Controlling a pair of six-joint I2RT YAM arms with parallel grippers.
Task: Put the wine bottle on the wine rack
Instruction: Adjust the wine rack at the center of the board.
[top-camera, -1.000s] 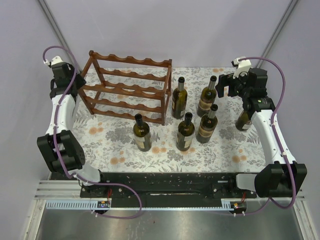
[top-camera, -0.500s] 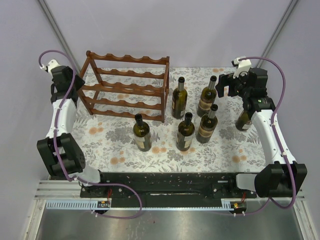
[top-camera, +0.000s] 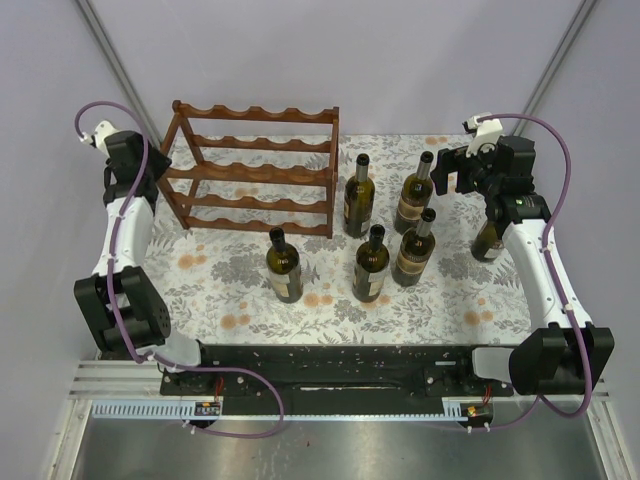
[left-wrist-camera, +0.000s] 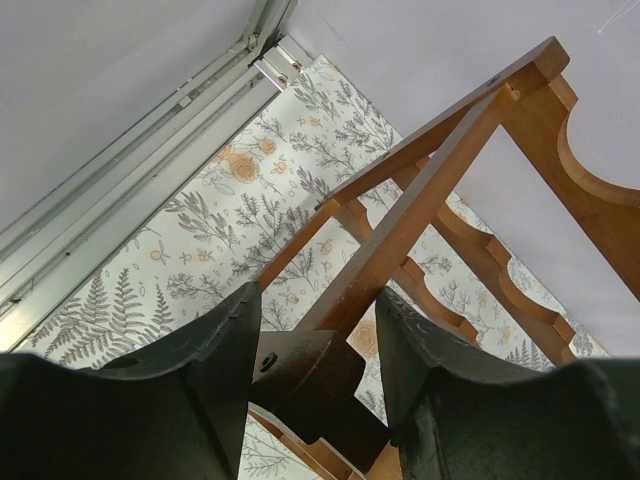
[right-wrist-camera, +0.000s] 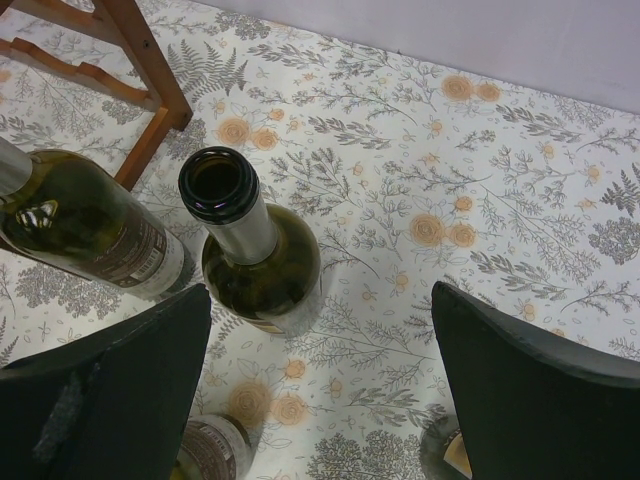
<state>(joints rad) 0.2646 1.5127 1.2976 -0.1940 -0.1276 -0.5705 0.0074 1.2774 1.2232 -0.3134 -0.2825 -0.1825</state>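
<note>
Wine rack (top-camera: 258, 170) of reddish wood, left gripper (left-wrist-camera: 318, 320) clamped on its end post, right gripper (right-wrist-camera: 320, 300) spread wide, empty, above an upright wine bottle (right-wrist-camera: 255, 250).

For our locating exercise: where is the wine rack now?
Top view: the wine rack sits at the table's far left, its left end post between the left fingers, with an upright bottle just to its right.

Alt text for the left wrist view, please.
The left hand grips a wooden end post of the reddish-brown wine rack, with dark hand parts on both sides of the wood. Behind it lie a floral tablecloth and a metal frame rail at the wall.
</note>
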